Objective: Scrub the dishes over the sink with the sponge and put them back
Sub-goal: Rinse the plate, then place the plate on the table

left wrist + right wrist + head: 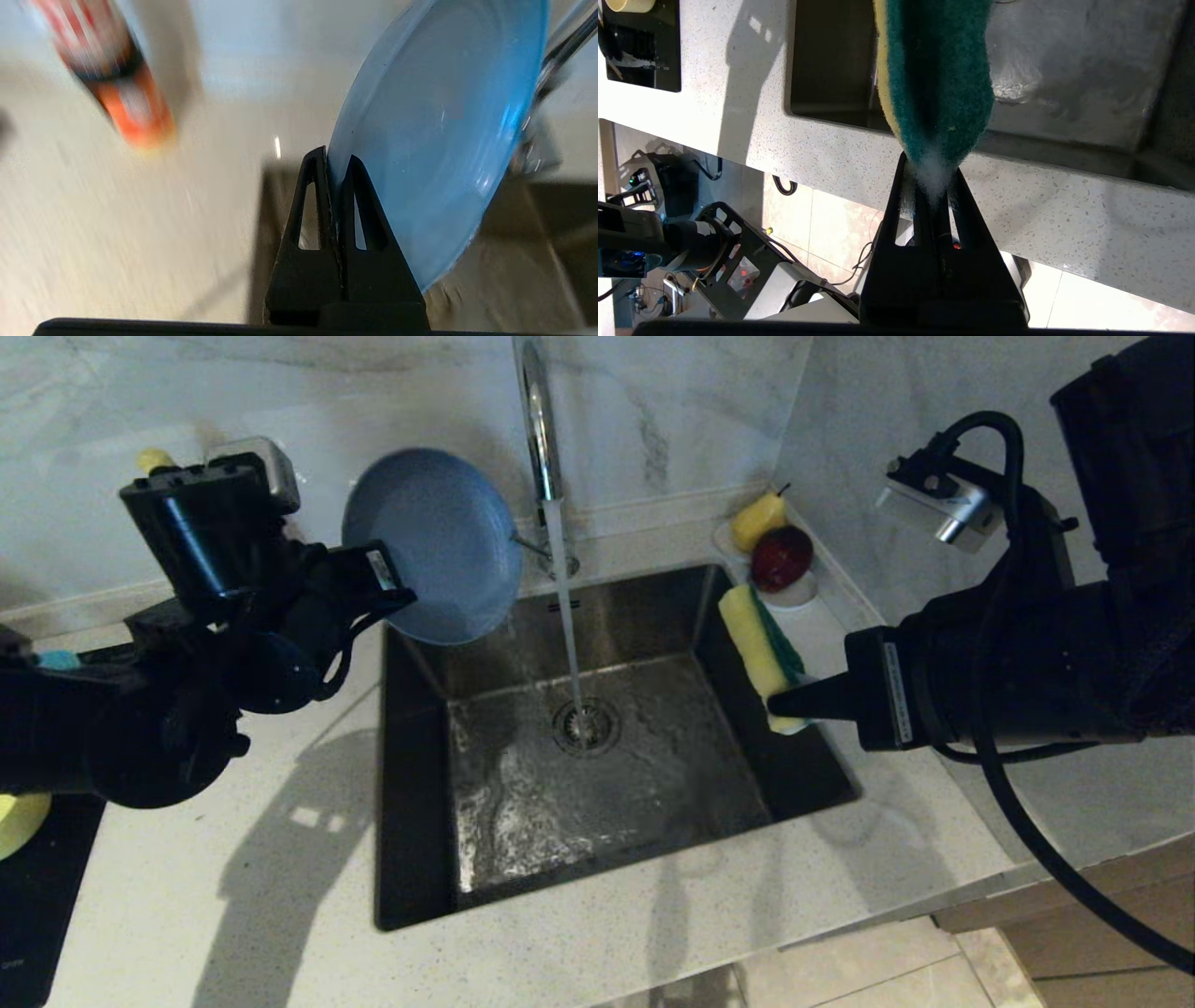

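Observation:
My left gripper (397, 593) (334, 156) is shut on the rim of the grey-blue plate (434, 543) (439, 121). It holds the plate tilted on edge above the back left corner of the sink (653, 775). Over the sink's right edge, my right gripper (780, 705) (929, 175) is shut on one end of the sponge (761, 649) (938, 70), yellow foam toward the basin and green face away. Water runs from the chrome tap (539, 420) down to the drain strainer (585, 725). A yellow bowl (19, 821) shows at the far left edge.
A white saucer (794, 593) holding a red and a yellow fruit sits by the sink's back right corner. A black glass cooktop is on the left counter. An orange bottle (117, 79) stands blurred by the wall. The speckled counter (261, 896) surrounds the sink.

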Tool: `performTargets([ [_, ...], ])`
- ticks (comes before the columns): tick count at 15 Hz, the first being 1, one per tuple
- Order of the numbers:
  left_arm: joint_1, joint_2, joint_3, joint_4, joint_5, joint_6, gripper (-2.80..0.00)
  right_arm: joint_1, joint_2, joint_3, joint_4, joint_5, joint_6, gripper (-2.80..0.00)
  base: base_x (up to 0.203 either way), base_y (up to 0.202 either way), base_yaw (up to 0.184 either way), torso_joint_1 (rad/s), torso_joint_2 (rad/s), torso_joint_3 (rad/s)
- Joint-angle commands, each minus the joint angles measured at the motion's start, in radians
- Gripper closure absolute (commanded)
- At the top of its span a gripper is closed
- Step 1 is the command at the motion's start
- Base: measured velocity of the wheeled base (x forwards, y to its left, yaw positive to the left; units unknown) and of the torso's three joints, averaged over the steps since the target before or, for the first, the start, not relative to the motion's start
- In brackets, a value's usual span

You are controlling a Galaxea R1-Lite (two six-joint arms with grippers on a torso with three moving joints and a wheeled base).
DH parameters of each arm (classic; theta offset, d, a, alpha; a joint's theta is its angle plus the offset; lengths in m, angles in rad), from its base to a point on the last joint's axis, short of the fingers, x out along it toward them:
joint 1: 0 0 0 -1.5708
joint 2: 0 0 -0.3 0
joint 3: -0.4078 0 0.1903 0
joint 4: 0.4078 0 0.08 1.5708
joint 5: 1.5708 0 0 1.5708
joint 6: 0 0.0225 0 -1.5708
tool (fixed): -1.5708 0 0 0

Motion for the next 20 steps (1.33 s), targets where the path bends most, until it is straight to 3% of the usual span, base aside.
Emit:
performTargets([
  [1, 0.000, 0.009, 0.117, -0.316, -0.024, 0.129, 0.00, 0.000, 0.012, -0.002, 0.002, 0.000, 0.003, 0.00, 0.000, 0.000, 0.000, 0.000, 0.00, 0.000],
  [3, 0.000, 0.017, 0.151, -0.367, -0.044, 0.158, 0.00, 0.000, 0.009, -0.002, 0.002, 0.000, 0.003, 0.00, 0.000, 0.000, 0.000, 0.000, 0.00, 0.000],
  [8, 0.003, -0.038, 0.189, -0.355, -0.089, 0.169, 0.00, 0.000, 0.009, -0.002, 0.002, 0.001, 0.003, 0.00, 0.000, 0.000, 0.000, 0.000, 0.00, 0.000],
  [14, 0.141, -0.040, 0.118, -0.044, -0.085, 0.140, 0.00, 0.000, 0.001, -0.004, 0.001, 0.001, -0.002, 0.00, 0.000, 0.000, 0.000, 0.000, 0.00, 0.000],
  [15, 0.161, -0.045, 0.108, 0.031, -0.085, 0.116, 0.00, -0.001, -0.005, 0.003, 0.002, 0.001, -0.001, 0.00, 0.000, 0.000, 0.000, 0.000, 0.00, 0.000],
  [18, 0.229, -0.092, 0.035, 0.372, -0.124, -0.067, 0.00, -0.014, -0.007, 0.006, 0.001, 0.001, 0.000, 0.00, 0.000, 0.000, 0.000, 0.000, 0.00, 0.000],
  [20, 0.314, -0.138, -0.056, 0.647, -0.260, -0.233, 0.00, -0.017, -0.005, 0.006, 0.002, 0.001, 0.000, 0.00, 0.000, 0.000, 0.000, 0.000, 0.00, 0.000],
])
